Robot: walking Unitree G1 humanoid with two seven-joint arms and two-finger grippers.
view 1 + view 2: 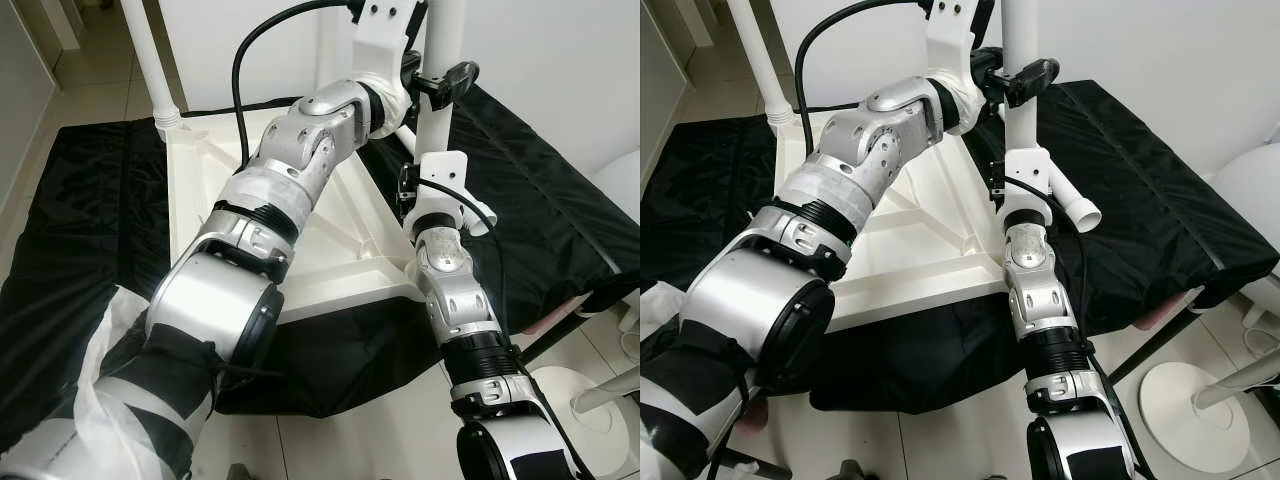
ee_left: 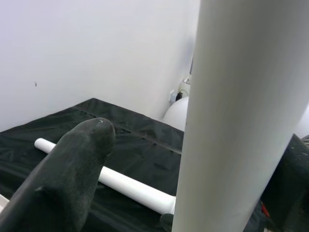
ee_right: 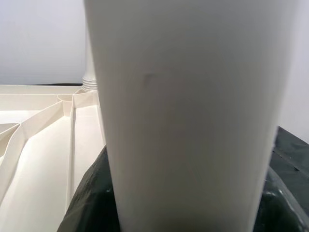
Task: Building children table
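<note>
Table top upside down, we hold one upright leg.
Our left gripper is open around it and right gripper clamps it.

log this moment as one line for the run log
step: fitting leg | left gripper: open around upright table leg | right gripper: shut on same leg, lower | tabletop: upside down on black cloth

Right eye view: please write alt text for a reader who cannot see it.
One of two silver robot arms holds an upright white table leg at a corner of an upside-down white tabletop lying on black cloth. Another leg stands at the far left corner.
</note>
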